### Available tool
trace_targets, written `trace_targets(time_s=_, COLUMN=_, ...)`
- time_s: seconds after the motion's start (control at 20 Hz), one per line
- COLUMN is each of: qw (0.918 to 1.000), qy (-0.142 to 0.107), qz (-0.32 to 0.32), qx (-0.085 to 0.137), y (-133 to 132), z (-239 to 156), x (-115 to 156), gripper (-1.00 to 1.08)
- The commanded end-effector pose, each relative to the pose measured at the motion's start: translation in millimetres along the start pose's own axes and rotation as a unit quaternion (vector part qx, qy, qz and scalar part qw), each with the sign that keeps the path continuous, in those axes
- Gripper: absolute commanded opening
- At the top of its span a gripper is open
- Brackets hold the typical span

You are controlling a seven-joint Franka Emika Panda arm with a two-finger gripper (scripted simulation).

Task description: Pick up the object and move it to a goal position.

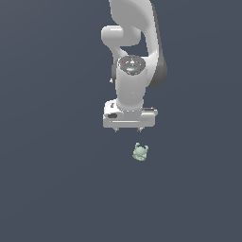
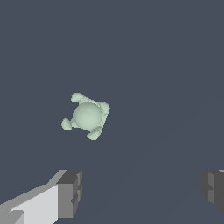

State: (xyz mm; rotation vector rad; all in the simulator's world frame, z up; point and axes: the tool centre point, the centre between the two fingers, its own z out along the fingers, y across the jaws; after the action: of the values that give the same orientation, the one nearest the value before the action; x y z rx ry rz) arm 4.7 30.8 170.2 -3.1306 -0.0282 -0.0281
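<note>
When we look from the exterior view, our white arm [image 1: 134, 71] hangs above the counter [image 1: 47, 189], and the little green object [image 1: 140, 152] sits just past the fingers [image 1: 128, 128]. From the wrist view, our 2 fingers [image 2: 70, 192] are wide apart, holding nothing, and the object [image 2: 87, 116] lies alone ahead.

Robot arm [image 1: 133, 71], white with dark joints: 1.

Gripper [image 1: 128, 130] on that arm: 1, with 2 fingers [image 2: 65, 194], both showing in the wrist view with dark grey pads, set wide apart.

Object [image 1: 140, 152], pale mint-green, lumpy, rounded body: 1. The wrist view shows 4 small knobs around its round middle; the exterior view shows 2 ear-like bumps on top.

Desk [image 1: 47, 189], plain dark blue-grey surface: 1.

Loose items on the desk, total: 1.
</note>
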Motion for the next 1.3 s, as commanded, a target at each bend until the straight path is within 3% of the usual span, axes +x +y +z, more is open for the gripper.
trace_targets(time_s=0.0, qw=1.0, qy=0.0, qz=0.0, qx=0.0, y=0.0, z=0.0, x=0.0, gripper=1.0)
trace_targets(time_s=0.4, qw=0.9997, qy=-0.01, qz=-0.018, qx=0.014, y=-27.8, z=9.4, x=-1.6, gripper=1.0)
trace_targets(time_s=0.65, qw=0.9997, qy=-0.01, qz=-0.017, qx=0.014, y=-27.8, z=9.6, x=-1.4, gripper=1.0)
trace_targets(time_s=1.25, qw=0.999, qy=-0.01, qz=0.043, qx=0.009, y=-38.1, z=30.0, x=12.8, gripper=1.0)
